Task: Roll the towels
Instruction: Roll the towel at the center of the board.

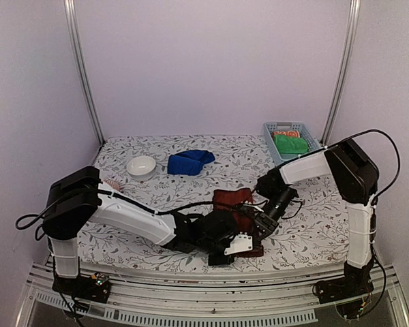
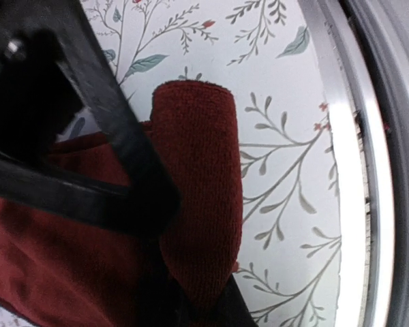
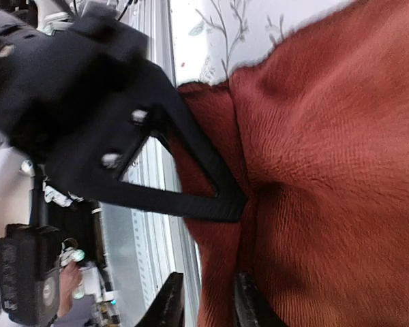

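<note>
From the top view we record the red towel [image 1: 233,200] at centre by the near edge of the table [image 1: 313,225], its flat length running near to far. The blue towel [image 1: 189,162] lies bunched in a heap at far left of centre, just right of a bowl [image 1: 141,165]; we cannot tell its axis. A basket [image 1: 269,139] in the far right corner holds a green cloth [image 1: 290,144]. Only this view shows the arms whole. The left arm reaches in low from the left with its elbow bent, the left gripper [image 1: 238,246] over the red towel's near end. The right arm folds down from the right, the right gripper [image 1: 260,227] at that towel's right side, close to the other. Only the left wrist view shows that the near end is rolled: a tight roll [image 2: 201,197] whose axis runs left to right, parallel to the edge rail [image 2: 344,204]. The left fingers cross the roll's end; they clamp it. The right wrist view shows the right jaws partly apart, red cloth in the gap, one fingertip [image 3: 235,203] touching it, nothing clamped.
</note>
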`<state>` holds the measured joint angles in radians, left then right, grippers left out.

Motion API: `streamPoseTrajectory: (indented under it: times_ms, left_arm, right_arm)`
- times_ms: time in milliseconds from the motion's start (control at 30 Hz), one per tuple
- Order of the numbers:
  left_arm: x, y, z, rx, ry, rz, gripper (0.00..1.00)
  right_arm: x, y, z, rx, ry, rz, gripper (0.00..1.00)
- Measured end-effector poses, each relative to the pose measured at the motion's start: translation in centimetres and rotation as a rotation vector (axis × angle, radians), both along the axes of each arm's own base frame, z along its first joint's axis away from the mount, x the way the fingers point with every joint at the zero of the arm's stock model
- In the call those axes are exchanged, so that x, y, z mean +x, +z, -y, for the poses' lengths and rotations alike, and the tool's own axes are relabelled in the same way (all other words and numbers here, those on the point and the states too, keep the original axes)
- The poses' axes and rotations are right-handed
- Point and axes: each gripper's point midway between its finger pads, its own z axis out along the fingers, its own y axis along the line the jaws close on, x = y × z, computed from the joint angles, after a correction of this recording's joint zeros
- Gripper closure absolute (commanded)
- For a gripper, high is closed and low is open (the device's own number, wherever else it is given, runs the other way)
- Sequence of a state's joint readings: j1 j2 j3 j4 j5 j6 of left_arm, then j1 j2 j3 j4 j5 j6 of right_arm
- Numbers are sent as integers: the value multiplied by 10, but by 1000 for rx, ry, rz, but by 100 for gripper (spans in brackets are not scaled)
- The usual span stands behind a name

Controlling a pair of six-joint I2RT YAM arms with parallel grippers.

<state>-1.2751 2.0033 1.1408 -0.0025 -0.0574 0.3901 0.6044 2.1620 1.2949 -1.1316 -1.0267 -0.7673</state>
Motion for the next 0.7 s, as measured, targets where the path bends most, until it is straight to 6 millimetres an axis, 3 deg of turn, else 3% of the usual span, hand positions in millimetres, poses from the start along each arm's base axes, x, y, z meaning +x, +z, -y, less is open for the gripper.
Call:
streamPoseTrajectory:
  times_ms: [100,200,300,367,500,700]
  left_arm:
    - [-7,3,2,-19,4,-141,92]
    - [-14,4,3,-37,19,-348,88]
    - [-8,4,7,-51,58,-559,87]
    - [0,5,11,-71,85,-698,87]
    - [9,4,11,-84,144,-922,88]
    - [13,1,10,-86,205,-1145,87]
  right_arm:
    - [13,27,9,45,-30,139,72]
    - [37,71,26,128,-118,358,72]
    - [52,108,42,199,-186,542,71]
    - [55,120,49,223,-205,652,67]
    - [33,113,55,226,-144,809,60]
    - [-16,64,36,162,92,920,44]
